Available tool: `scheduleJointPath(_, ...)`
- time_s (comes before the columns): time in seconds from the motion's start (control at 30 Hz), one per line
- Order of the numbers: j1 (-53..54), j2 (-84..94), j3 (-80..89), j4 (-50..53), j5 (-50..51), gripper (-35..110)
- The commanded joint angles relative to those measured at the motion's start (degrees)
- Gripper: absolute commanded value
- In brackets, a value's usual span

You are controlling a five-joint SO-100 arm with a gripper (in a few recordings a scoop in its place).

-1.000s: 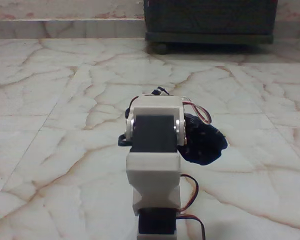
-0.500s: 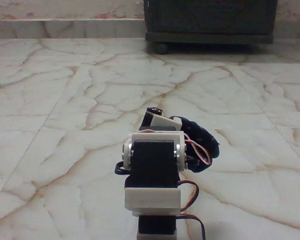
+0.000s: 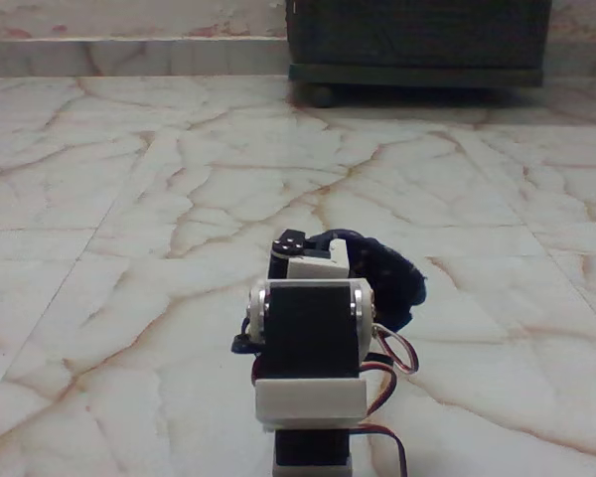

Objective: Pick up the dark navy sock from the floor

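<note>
Fixed view, from above, slanting down at the floor point(image 3: 129, 298), looking along the arm from behind.

Landmark: the arm's white bracket point(image 3: 311, 399) with its black servo block point(image 3: 311, 331), low in the middle of the picture.

Sock point(image 3: 392, 278): dark navy, bunched. It sits just behind the bracket and to its right, partly hidden by the arm's upper parts. The visible part is a rounded lump running from above the bracket, where a thin dark curve arches over a small white piece point(image 3: 313, 266), out to the right and down to a blunt end. Long axis, as far as the visible part shows: roughly left-right, sloping slightly down toward the right. Toe and cuff cannot be told apart. Whether the lower edge touches the floor or hangs just clear of it cannot be told.

End effector: partly hidden beyond the bracket and servo, near the sock. It is shut; whether it has hold of the sock cannot be told.

Red, white and black wires point(image 3: 392, 353) loop out at the bracket's right side, below the sock.

Dark wheeled cabinet point(image 3: 417, 45): well behind the bracket, at the top of the picture, standing on the floor by the wall.
</note>
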Motion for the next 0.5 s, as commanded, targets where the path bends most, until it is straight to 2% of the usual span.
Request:
scheduleJointPath(0.0, -0.26, 2.2, -0.09, -1.41, -1.67, 0)
scheduleJointPath(0.2, 0.62, 2.37, -0.09, -3.69, -10.11, 0)
scheduleJointPath(0.47, 1.67, 1.76, -0.18, -2.55, -10.02, 0)
